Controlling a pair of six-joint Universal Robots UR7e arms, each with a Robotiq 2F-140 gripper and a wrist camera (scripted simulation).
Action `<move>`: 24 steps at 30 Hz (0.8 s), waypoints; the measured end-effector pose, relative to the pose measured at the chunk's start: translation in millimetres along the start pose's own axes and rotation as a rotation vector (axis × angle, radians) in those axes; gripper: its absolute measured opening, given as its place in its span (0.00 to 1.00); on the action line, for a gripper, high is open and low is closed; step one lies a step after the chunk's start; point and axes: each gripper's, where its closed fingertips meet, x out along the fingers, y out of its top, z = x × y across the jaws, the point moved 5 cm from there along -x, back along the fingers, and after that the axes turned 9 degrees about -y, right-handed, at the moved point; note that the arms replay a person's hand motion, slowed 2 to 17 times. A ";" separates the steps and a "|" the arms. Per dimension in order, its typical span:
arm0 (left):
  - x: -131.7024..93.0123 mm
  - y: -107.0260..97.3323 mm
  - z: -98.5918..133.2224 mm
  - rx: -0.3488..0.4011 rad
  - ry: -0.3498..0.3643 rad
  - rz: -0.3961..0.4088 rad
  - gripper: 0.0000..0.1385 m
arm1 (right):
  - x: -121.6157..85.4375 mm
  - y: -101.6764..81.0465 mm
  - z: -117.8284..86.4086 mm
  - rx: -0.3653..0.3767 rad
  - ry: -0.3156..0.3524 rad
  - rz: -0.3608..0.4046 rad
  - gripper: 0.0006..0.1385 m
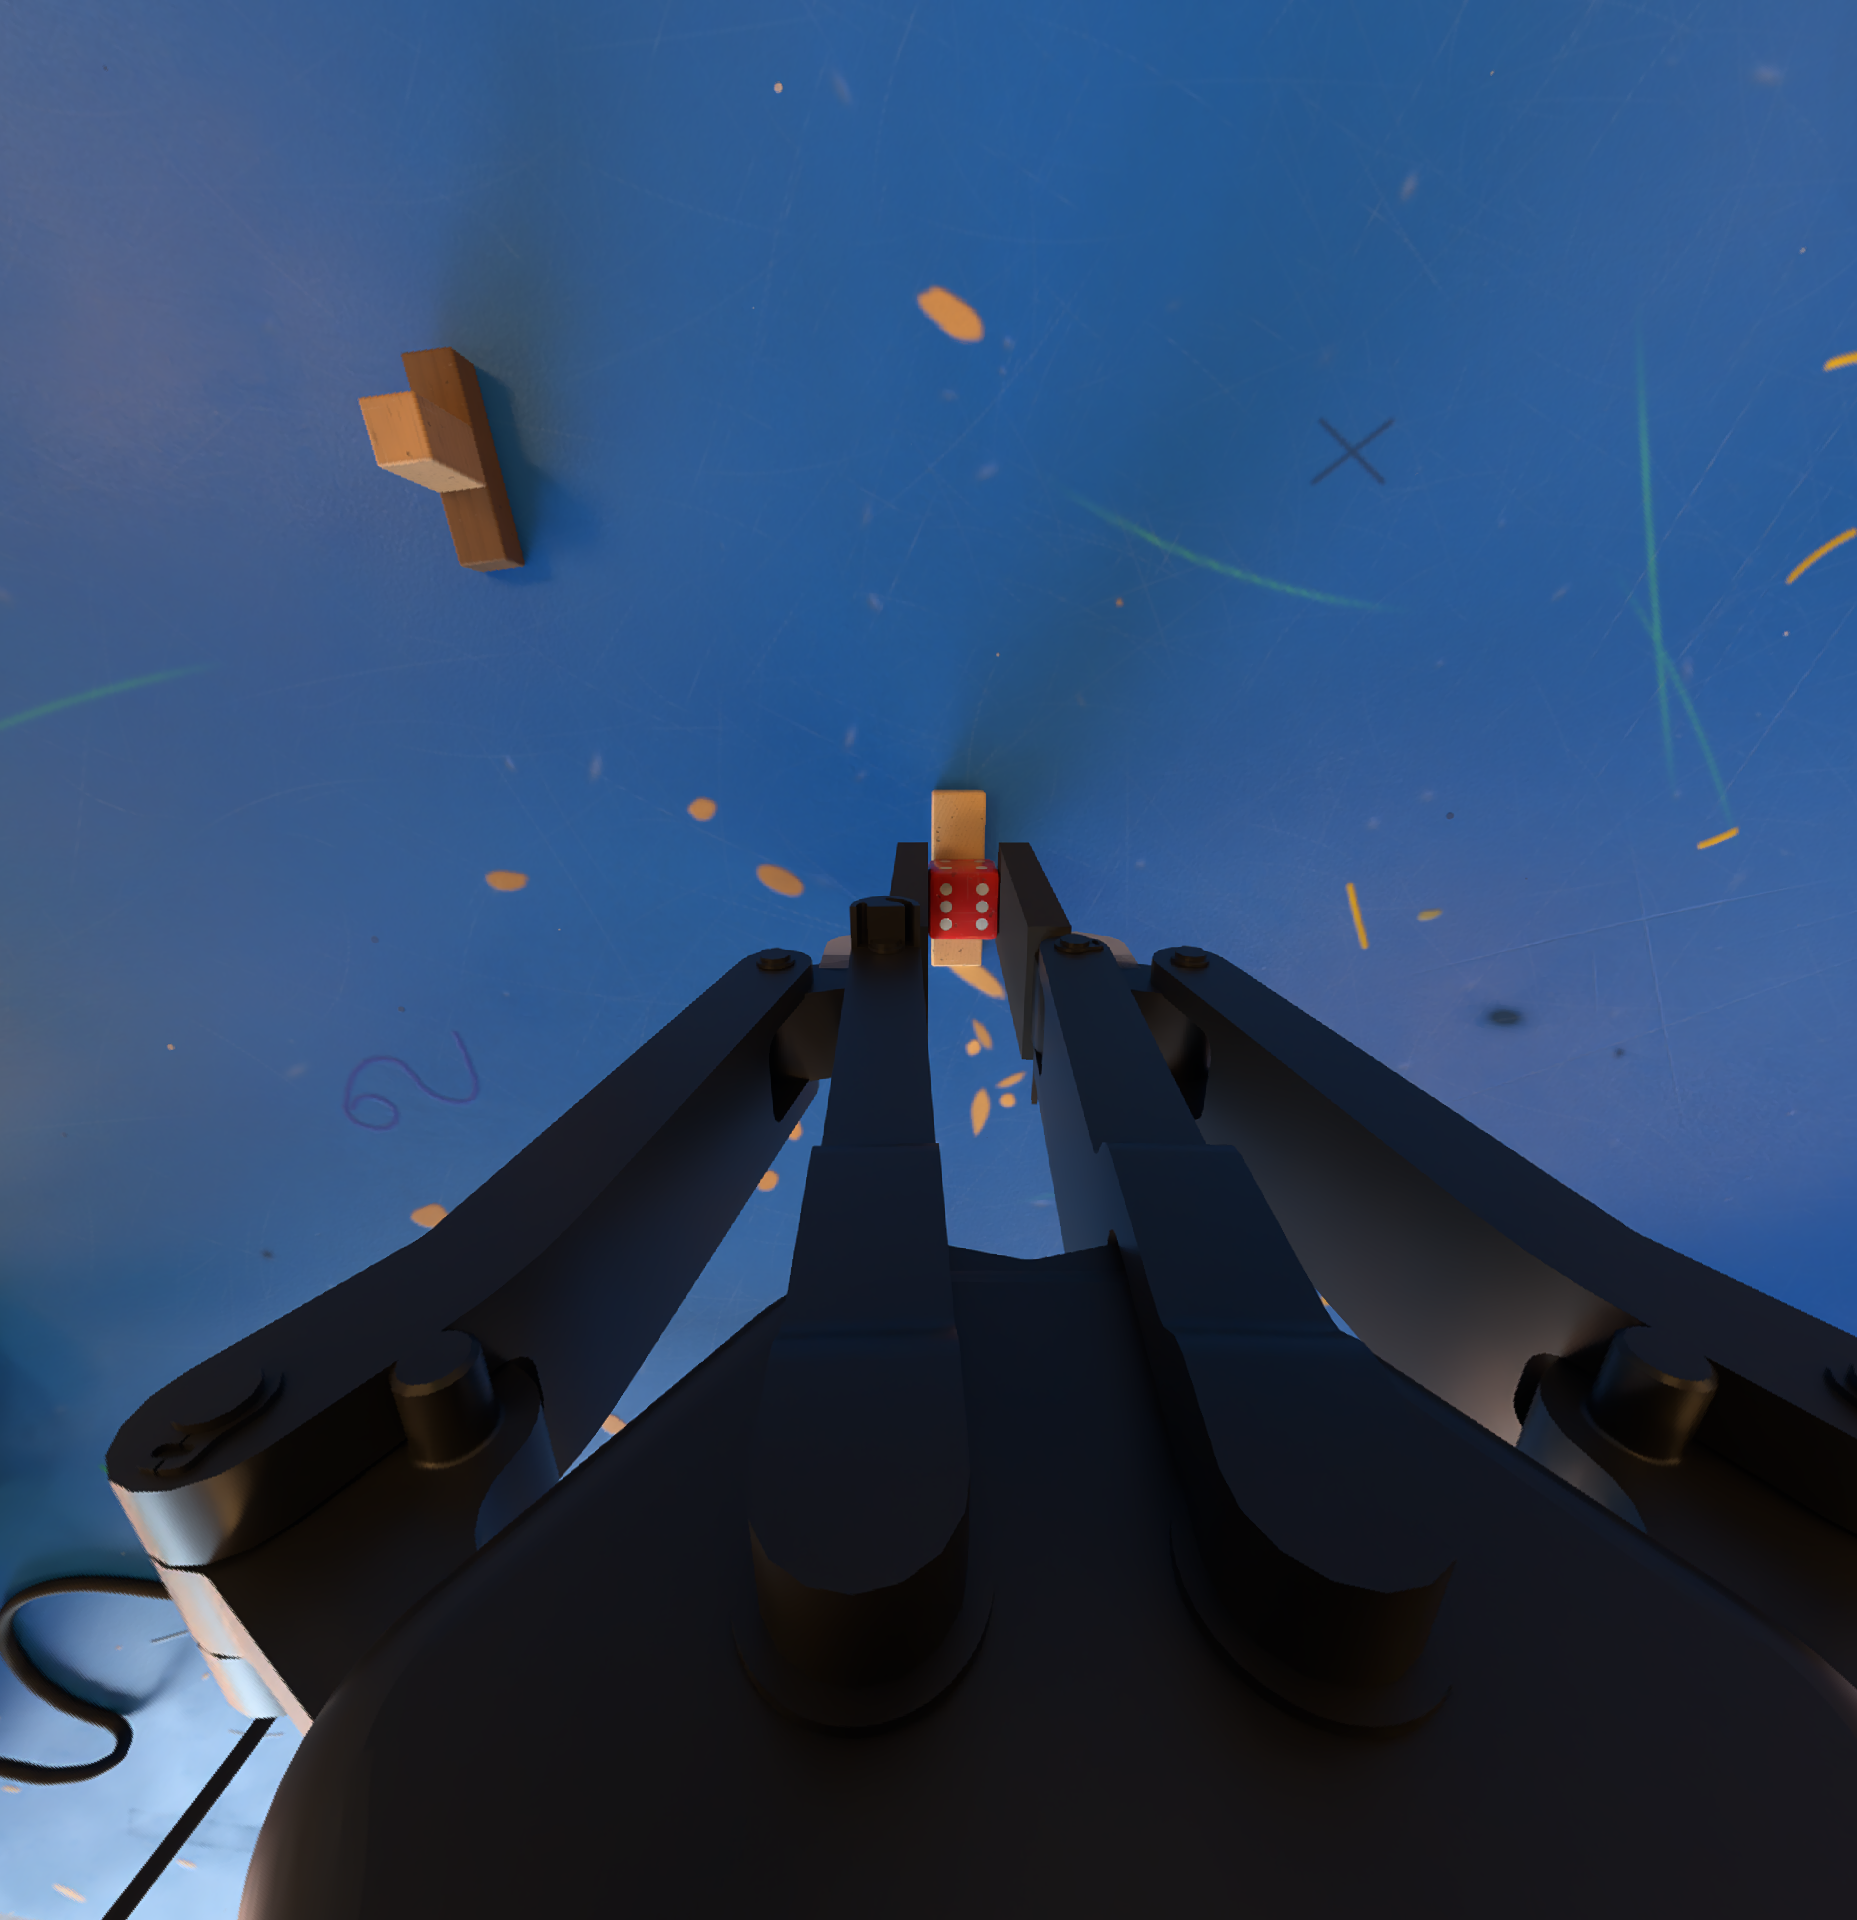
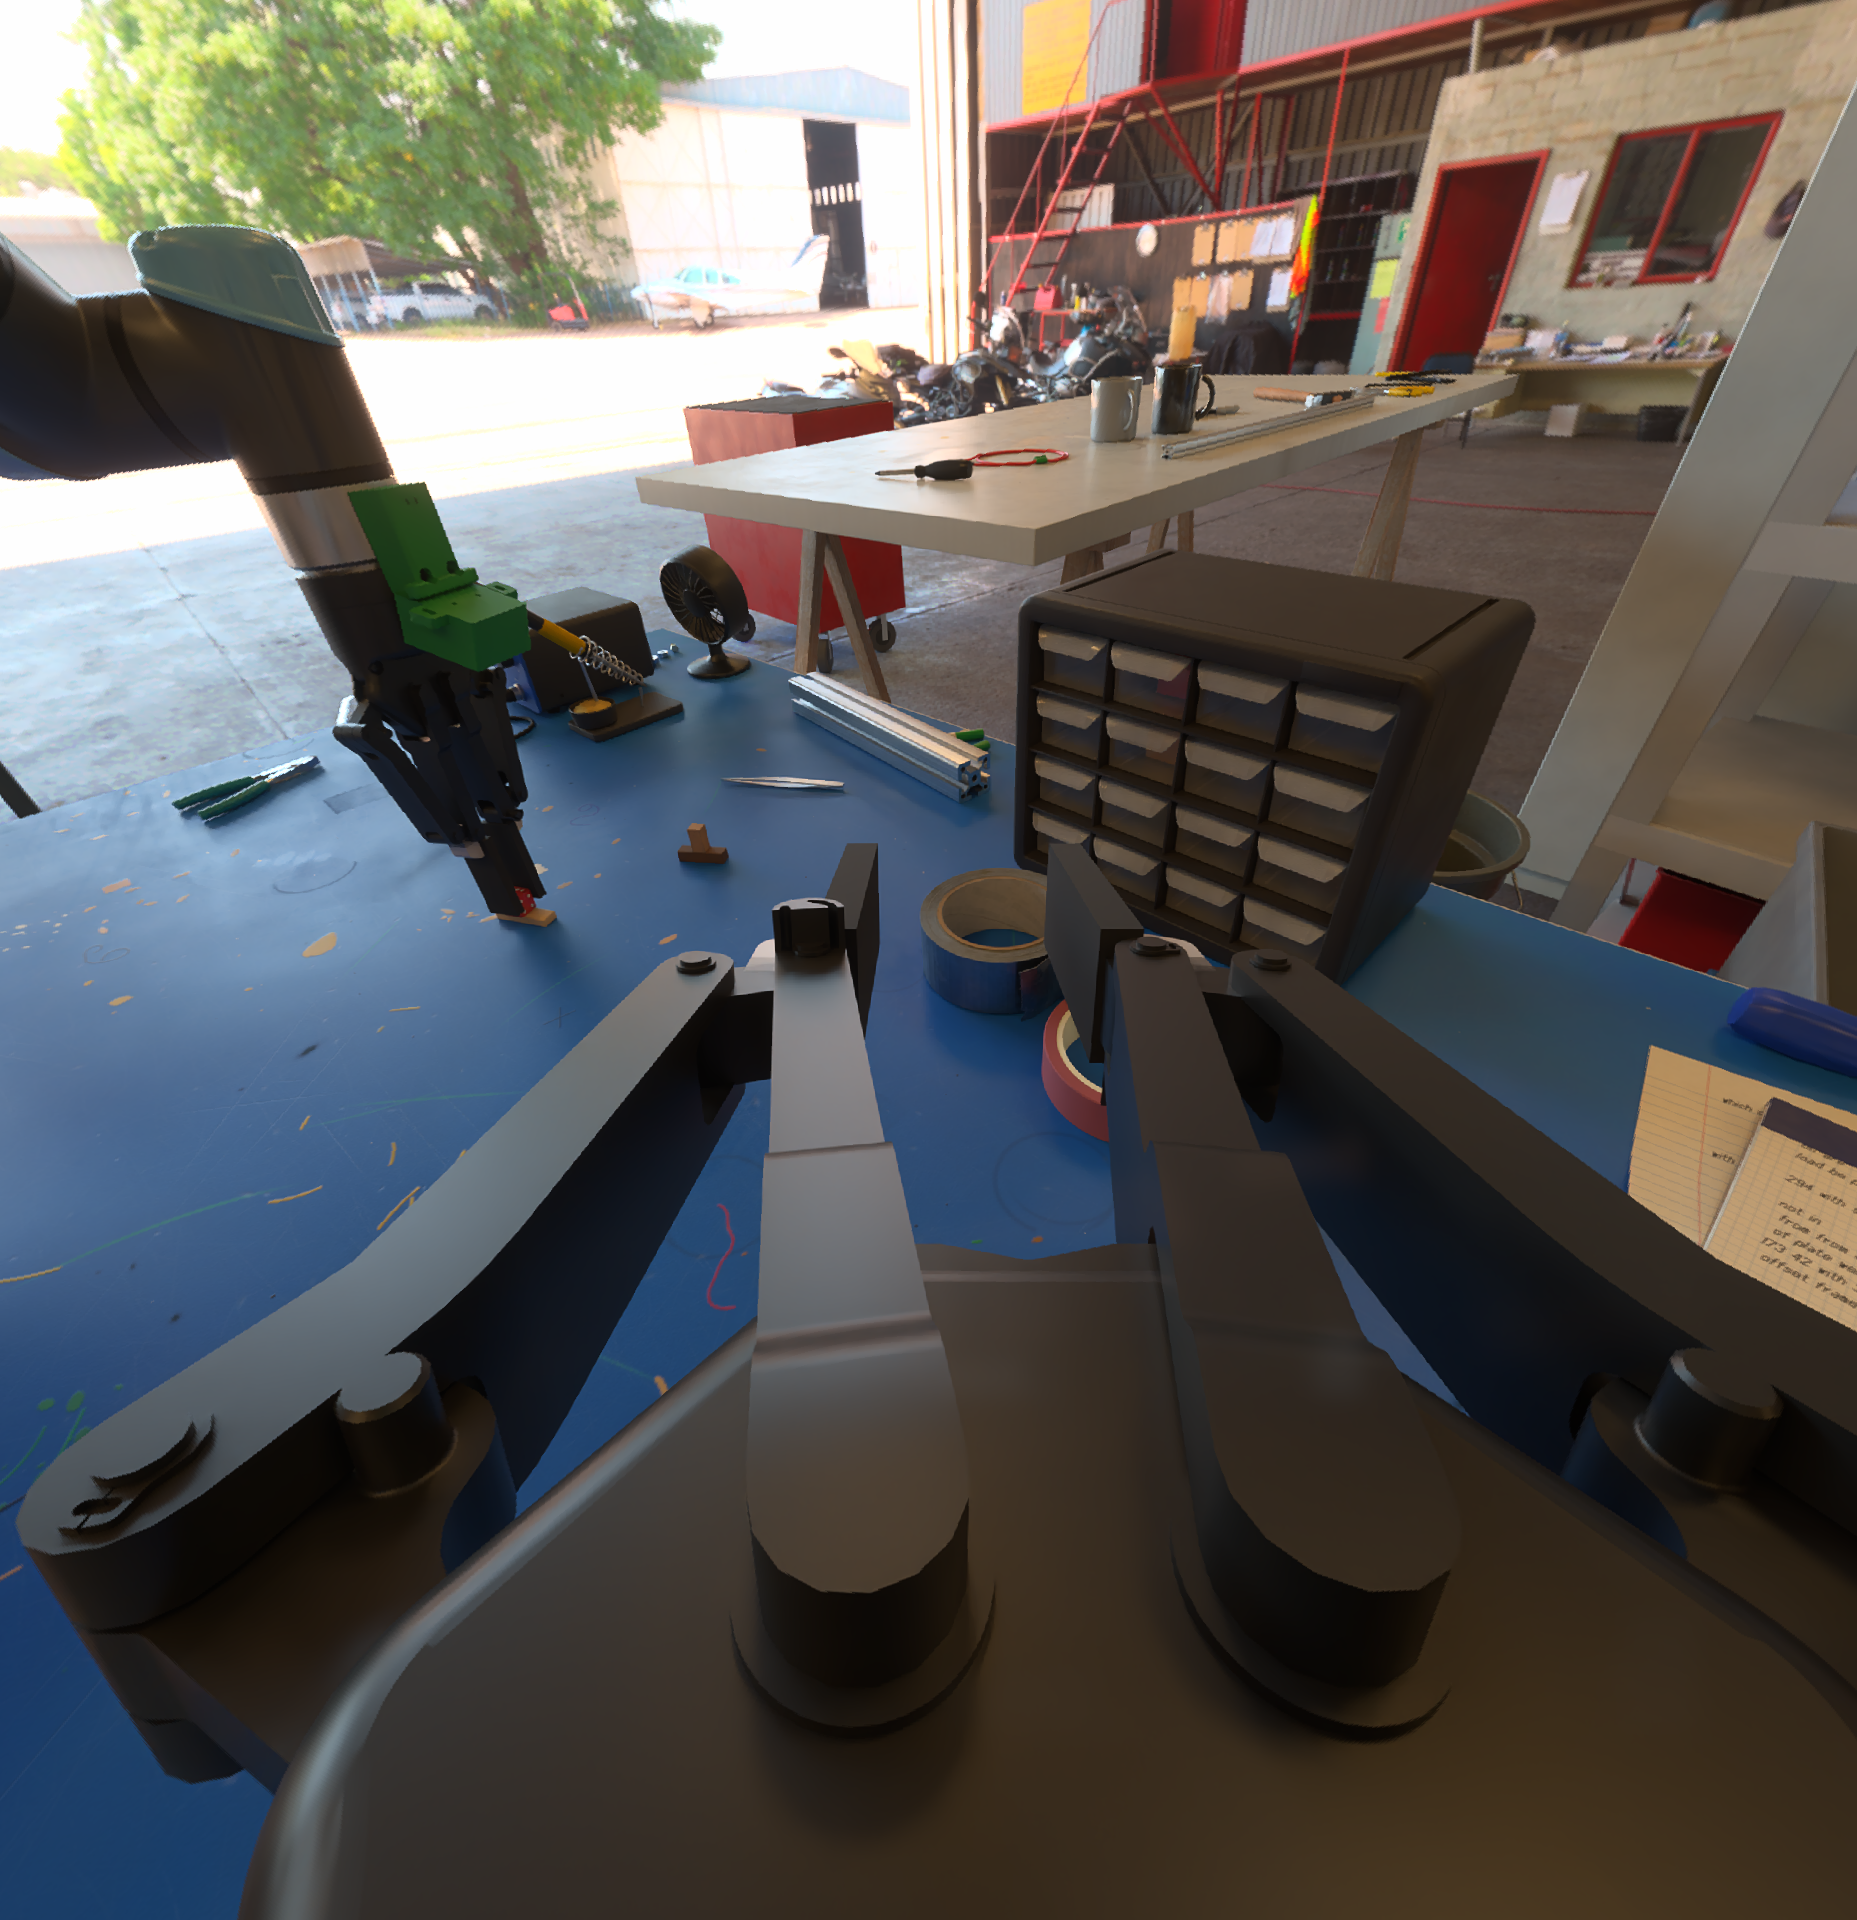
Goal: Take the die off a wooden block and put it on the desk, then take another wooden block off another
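Note:
In the left wrist view my left gripper (image 1: 963,883) is shut on a red die (image 1: 963,900) with white pips. The die sits on a pale wooden block (image 1: 957,823) that lies on the blue desk (image 1: 1267,260). Far left, a lighter wooden block (image 1: 417,442) stands upright on a darker one (image 1: 482,520). The right wrist view shows the left gripper (image 2: 510,883) from afar, with the die (image 2: 524,896) and its block (image 2: 536,916), and the stacked pair (image 2: 703,847) behind. My right gripper (image 2: 960,899) is open and empty, above the desk and apart from all blocks.
A silver-grey tape roll (image 2: 981,940) and a red tape roll (image 2: 1067,1086) lie just past my right fingers. A dark drawer cabinet (image 2: 1267,758) stands at right. Aluminium profile (image 2: 888,732), tweezers (image 2: 784,782), pliers (image 2: 243,787), a soldering stand (image 2: 617,707) and a notepad (image 2: 1776,1205) lie around.

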 end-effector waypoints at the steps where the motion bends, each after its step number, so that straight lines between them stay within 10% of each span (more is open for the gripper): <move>1: 0.0 -0.1 0.0 0.000 0.000 0.000 0.13 | 0.0 -0.1 0.0 0.000 0.000 -0.001 0.31; 24: -5.0 -1.7 0.9 0.021 0.040 -0.006 0.13 | -1.1 -0.6 -0.1 -0.003 0.000 -0.009 0.31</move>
